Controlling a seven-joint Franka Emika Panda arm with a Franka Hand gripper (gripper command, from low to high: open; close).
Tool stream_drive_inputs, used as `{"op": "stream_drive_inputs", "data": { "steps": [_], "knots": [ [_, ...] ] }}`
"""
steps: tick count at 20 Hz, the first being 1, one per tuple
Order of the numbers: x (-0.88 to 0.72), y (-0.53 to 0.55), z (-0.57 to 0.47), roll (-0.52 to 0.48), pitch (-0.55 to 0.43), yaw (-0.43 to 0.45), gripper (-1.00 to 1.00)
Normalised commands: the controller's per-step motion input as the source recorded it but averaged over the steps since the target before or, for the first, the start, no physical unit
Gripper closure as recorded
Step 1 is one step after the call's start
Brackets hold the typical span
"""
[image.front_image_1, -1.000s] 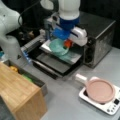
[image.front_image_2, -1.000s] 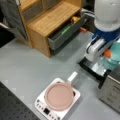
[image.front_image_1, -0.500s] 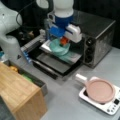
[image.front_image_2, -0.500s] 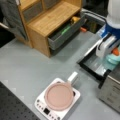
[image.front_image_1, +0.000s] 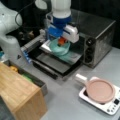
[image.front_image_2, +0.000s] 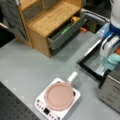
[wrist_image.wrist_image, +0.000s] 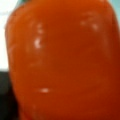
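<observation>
My gripper (image.front_image_1: 60, 43) hangs over the open oven door (image.front_image_1: 55, 63), shut on an orange object (image.front_image_1: 61, 40). The orange object sits just above or in a teal bowl (image.front_image_1: 58, 48) that rests on the tray at the oven's mouth. In a front view the gripper (image.front_image_2: 113, 51) is at the right edge, with the orange object (image.front_image_2: 117, 50) peeking out beside it and the teal bowl (image.front_image_2: 113, 60) under it. The wrist view is filled by the glossy orange object (wrist_image.wrist_image: 62, 60); the fingers are hidden there.
A steel toaster oven (image.front_image_1: 100, 37) stands behind the door. A pink pan (image.front_image_1: 100, 90) sits on a white hotplate (image.front_image_1: 110, 107), also seen as the pan (image.front_image_2: 59, 96). A wooden cabinet (image.front_image_2: 50, 17) has an open drawer (image.front_image_2: 65, 32) holding small items.
The gripper with the orange object has shifted along the oven's front and settled slightly lower over the teal bowl. Pan, hotplate and cabinet have not moved.
</observation>
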Motion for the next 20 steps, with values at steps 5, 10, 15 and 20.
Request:
{"op": "stream_drive_inputs", "data": {
  "steps": [5,10,15,20],
  "knots": [
    [-0.31,0.05,-0.15,0.119,-0.186,-0.189,1.00],
    [-0.38,-0.03,-0.22,0.085,-0.173,-0.235,1.00],
    [-0.41,-0.04,-0.22,0.094,-0.210,-0.208,1.00],
    [-0.39,0.01,-0.13,0.125,-0.268,-0.177,1.00]
  ]
}}
